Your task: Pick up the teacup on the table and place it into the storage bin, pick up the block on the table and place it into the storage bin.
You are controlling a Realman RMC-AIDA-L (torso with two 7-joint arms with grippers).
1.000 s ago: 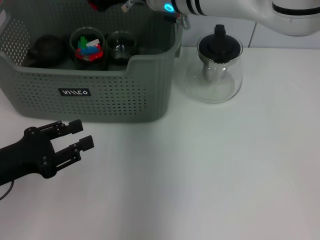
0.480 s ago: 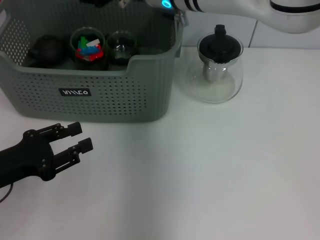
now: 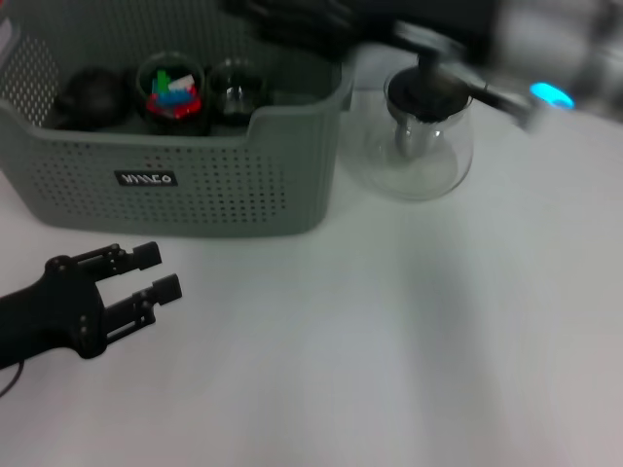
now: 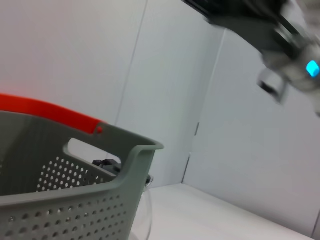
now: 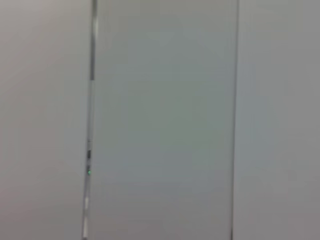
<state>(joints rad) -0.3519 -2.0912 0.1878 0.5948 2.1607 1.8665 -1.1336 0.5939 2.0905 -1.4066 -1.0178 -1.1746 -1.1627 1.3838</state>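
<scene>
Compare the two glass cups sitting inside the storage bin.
Both stand upright, side by side, inside the storage bin. The left cup holds coloured blocks, red, green and blue; the right cup looks empty. The left cup's rim looks wider than the right cup's. Both are clear glass with dark bases.

Grey-green perforated storage bin (image 3: 195, 185) (black label in front), upright, holding glass teacup (image 3: 234, 89) and colourful blocks (image 3: 173, 92)
</scene>
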